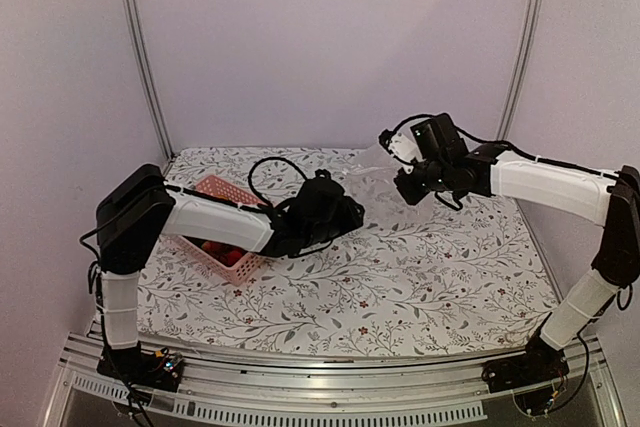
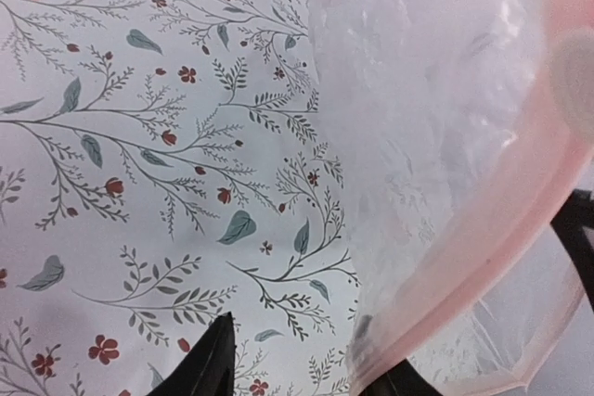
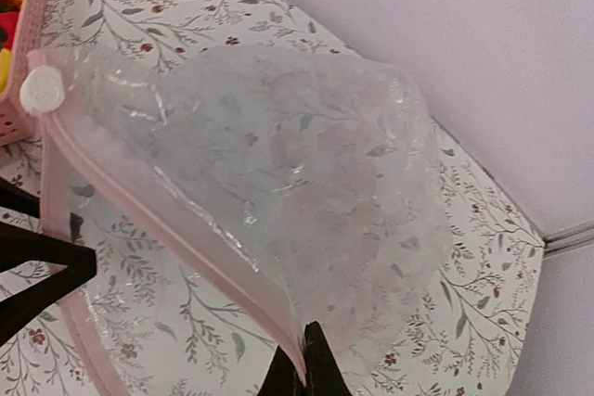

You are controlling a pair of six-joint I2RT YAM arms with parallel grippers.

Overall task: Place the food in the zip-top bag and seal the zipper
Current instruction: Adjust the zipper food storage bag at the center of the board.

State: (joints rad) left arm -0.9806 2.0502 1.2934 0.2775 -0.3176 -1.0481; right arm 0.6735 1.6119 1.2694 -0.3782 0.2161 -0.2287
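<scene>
Right gripper (image 3: 304,370): fingers together, clamped on the zipper (image 3: 167,229) at one end of the bag's mouth. It holds the zip-top bag (image 3: 278,164) up off the bench, toward the middle of the far edge.

Left gripper (image 2: 292,354): fingers apart, floral cloth showing between them. The pink strip of the bag's edge runs down against one finger. Whether it is pinched there, cannot tell.

Bag: clear and crumpled, nothing seen inside. Two pink lips of the mouth stand apart in the right wrist view, so the zipper is not pressed shut. White round tab (image 3: 41,90) sits at the end of the strip away from the right gripper. The bag hangs between the two grippers.

Food (image 1: 215,247): red pieces lie in the pink basket (image 1: 222,192). Red and yellow bits also show at the top left corner of the right wrist view. Basket sits toward the left edge of the bench (image 1: 420,277), partly under the left forearm. The bag is well apart from the basket.
</scene>
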